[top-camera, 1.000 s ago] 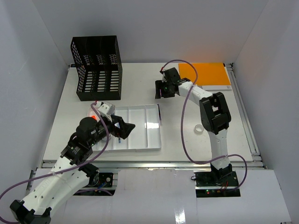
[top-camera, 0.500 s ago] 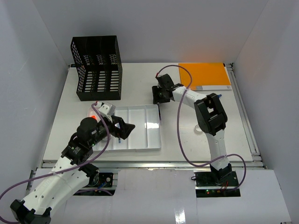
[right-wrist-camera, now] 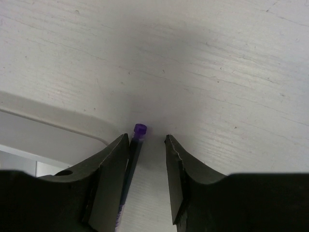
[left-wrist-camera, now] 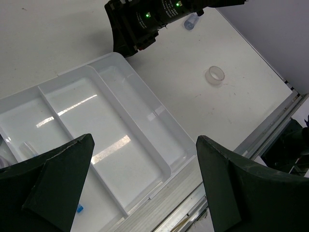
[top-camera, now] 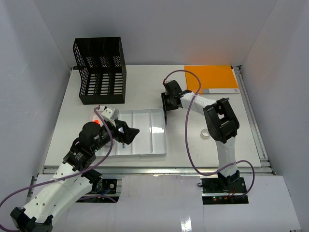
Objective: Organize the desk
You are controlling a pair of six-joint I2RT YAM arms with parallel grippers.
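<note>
On the white desk (top-camera: 145, 87), a thin dark pen (top-camera: 164, 117) with a purple cap (right-wrist-camera: 139, 129) lies along the right rim of the white compartmented tray (top-camera: 159, 145). My right gripper (right-wrist-camera: 145, 139) is down over the pen's far end and open. The pen rests against the left finger (right-wrist-camera: 108, 169), with a gap to the right finger. In the top view this gripper (top-camera: 165, 108) points at the tray's back right corner. My left gripper (left-wrist-camera: 145, 145) hangs wide open and empty above the tray (left-wrist-camera: 145, 96), over its near left part (top-camera: 129, 134).
A black mesh file rack (top-camera: 99, 70) stands at the back left. An orange folder (top-camera: 210, 77) lies at the back right. A clear tape ring (top-camera: 206, 133) sits on the desk right of the tray. A small blue piece (left-wrist-camera: 79, 209) lies in a tray compartment.
The right gripper has moved a little toward the near side, come down over the pen, and its jaws have narrowed. The left arm has not moved.
</note>
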